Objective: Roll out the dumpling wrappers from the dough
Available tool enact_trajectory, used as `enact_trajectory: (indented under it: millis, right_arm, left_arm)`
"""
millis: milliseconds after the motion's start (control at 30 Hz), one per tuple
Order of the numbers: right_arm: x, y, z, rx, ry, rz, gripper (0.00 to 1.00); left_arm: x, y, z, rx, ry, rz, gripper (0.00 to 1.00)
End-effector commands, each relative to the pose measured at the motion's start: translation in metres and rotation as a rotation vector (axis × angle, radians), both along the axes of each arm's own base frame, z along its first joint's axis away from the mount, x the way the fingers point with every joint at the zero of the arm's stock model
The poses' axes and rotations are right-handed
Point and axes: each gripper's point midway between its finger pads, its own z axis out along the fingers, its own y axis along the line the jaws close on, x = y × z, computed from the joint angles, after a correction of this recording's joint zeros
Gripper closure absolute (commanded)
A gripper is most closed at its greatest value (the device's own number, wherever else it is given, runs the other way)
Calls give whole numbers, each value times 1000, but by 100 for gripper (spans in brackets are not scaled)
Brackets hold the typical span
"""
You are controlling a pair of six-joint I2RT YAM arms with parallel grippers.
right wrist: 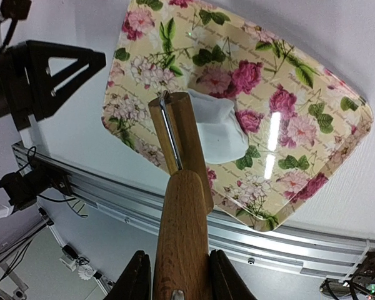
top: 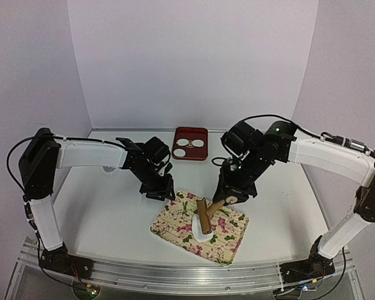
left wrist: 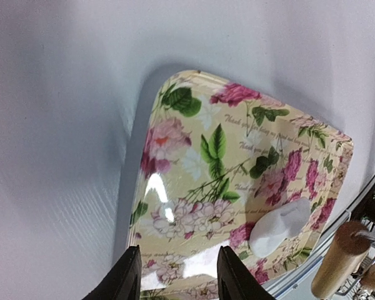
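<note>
The right gripper (right wrist: 178, 282) is clamping the wooden handle of the rolling pin (right wrist: 180, 187), one finger pressing on each side of the wood. The pin's roller is held tilted in the air above the mat, hiding one edge of the dough from the right wrist camera. The dough is sitting as a small white lump on the floral mat (right wrist: 300, 119), toward the mat's near half in the top view. The left gripper (left wrist: 180, 280) is hanging at the mat's far left corner with its fingers standing apart and gripping nothing; whether they are touching the mat cannot be told. Well behind the mat, a red tray (top: 192, 157) is sitting on the white table (top: 100, 215) near the back wall, and the round white dumpling wrappers (top: 182, 150) are lying flat inside it
</note>
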Motion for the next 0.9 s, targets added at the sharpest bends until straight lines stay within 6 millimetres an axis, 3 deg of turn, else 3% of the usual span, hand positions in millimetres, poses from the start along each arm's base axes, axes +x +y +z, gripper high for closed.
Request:
enact_trajectory:
  millis: [0, 267, 400, 567, 867]
  right_arm:
    - [-3, 5, -7, -70, -46, -101, 100]
    - [5, 15, -13, -113, -108, -166, 100]
    - [12, 29, -13, -112, -116, -156, 100]
    - [20, 39, -16, -119, -125, -173, 100]
    - [18, 34, -21, -174, -85, -205, 100]
  left_arm:
    - [2, -7, 4, 0, -34, -122, 52]
    - [0, 9, -8, 31, -28, -173, 38]
    - [1, 17, -16, 53, -5, -173, 45]
    - [1, 19, -20, 41, 2, -213, 47]
    - [1, 14, -31, 29, 31, -255, 54]
